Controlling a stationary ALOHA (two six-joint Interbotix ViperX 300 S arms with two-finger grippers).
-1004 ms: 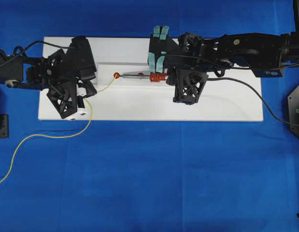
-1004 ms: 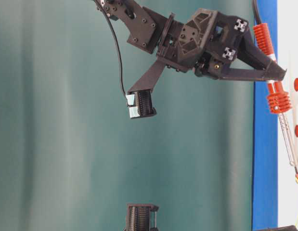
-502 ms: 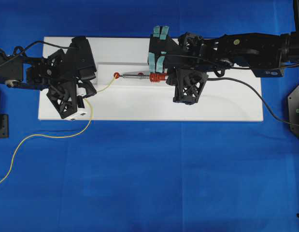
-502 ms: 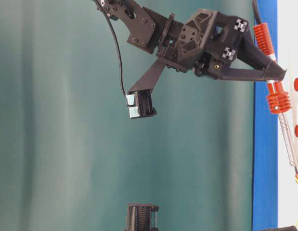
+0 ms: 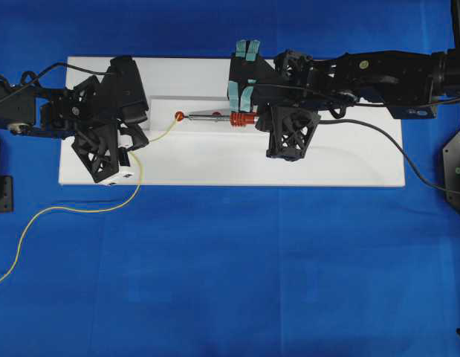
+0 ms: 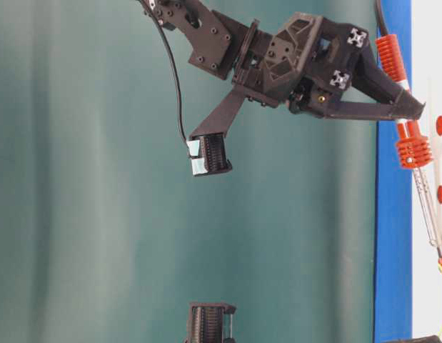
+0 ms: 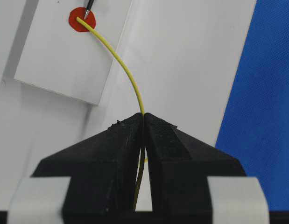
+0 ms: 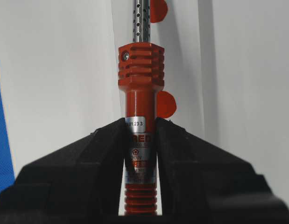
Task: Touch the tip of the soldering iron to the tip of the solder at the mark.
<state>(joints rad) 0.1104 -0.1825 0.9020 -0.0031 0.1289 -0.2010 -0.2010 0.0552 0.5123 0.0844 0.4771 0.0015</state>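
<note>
1. Overhead: my left tool (image 5: 133, 137) and right tool (image 5: 252, 119) reach in steeply downward from opposite ends of the white board (image 5: 348, 160) on the blue counter (image 5: 237, 268); iron and wire tips meet at the red mark (image 5: 180, 115).
2. Table-level: the rigid soldering iron (image 6: 413, 153) slants down to the board.
3. Left wrist: I'm clamped on the solder (image 7: 128, 74), thin, springy; gripping near its tip curbs wobble.
4. Right wrist: I'm clamped on the iron's red body, the safe hold.
</note>
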